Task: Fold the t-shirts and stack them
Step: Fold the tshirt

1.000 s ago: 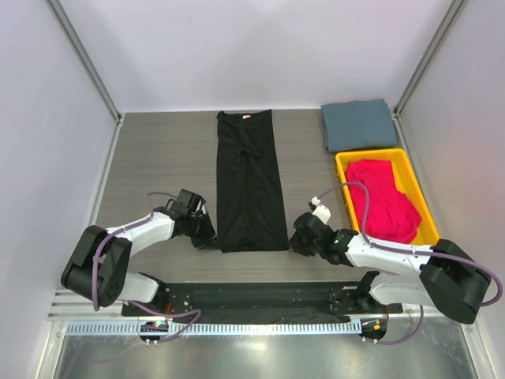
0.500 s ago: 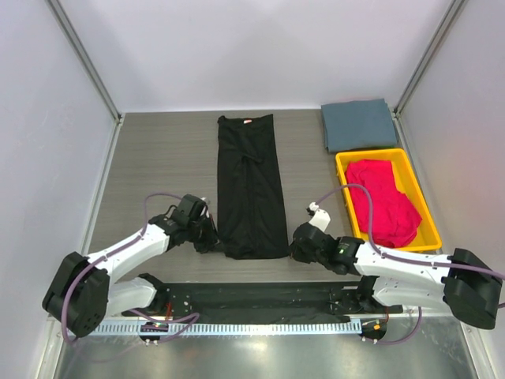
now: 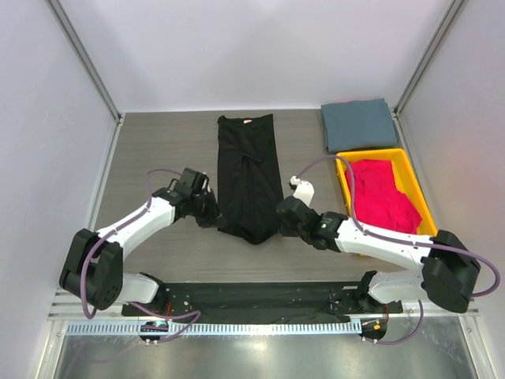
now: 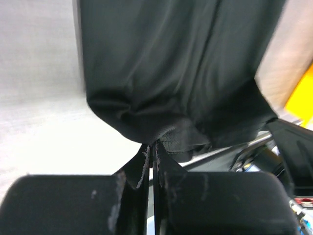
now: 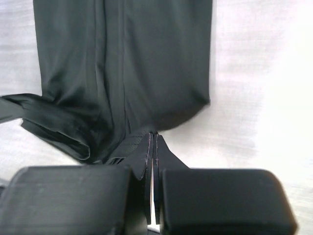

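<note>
The black t-shirt (image 3: 250,178) lies as a long strip on the counter (image 3: 158,150), running straight ahead of both claws to its neck label (image 3: 246,118), so I'd judge the fold carries the hem forward along it. The left claw (image 3: 213,219) and right claw (image 3: 278,215) are each clamped tight on a near hem corner, equally close. Only the wrist views show cloth nipped between the jaws; only overhead shows the far end.
</note>
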Tool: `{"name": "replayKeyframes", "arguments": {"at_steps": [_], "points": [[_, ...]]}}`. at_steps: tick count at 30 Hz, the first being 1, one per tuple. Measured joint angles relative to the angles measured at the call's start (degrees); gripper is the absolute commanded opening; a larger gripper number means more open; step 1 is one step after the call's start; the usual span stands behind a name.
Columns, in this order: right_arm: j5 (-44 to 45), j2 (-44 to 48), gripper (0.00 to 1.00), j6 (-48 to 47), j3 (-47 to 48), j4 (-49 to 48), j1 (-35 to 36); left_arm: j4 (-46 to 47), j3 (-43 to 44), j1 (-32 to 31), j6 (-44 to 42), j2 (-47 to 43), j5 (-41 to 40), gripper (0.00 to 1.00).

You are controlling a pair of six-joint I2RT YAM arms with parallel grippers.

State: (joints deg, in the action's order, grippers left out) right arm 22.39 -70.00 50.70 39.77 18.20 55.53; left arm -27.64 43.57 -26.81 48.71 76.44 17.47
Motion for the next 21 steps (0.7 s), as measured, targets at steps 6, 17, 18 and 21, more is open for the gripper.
{"name": "replayKeyframes", "arguments": {"at_steps": [6,17,18,21], "points": [[-1.6,-8.9,0.01,-8.4,7.8,-1.0,-6.1,-0.8,7.7,4.7,-3.0,6.6,0.4,0.0],[-8.0,-23.8,0.01,-20.4,23.6,-4.3,-18.9,-3.6,29.3,9.8,-7.5,23.5,0.9,0.0],[-8.6,-25.0,0.01,-21.2,25.2,-4.5,-19.6,-3.8,31.4,10.2,-7.7,24.7,0.9,0.0],[-10.5,-28.5,0.01,-23.1,30.0,-4.7,-21.6,-4.4,38.7,11.6,-8.8,28.9,1.1,0.0]]}}
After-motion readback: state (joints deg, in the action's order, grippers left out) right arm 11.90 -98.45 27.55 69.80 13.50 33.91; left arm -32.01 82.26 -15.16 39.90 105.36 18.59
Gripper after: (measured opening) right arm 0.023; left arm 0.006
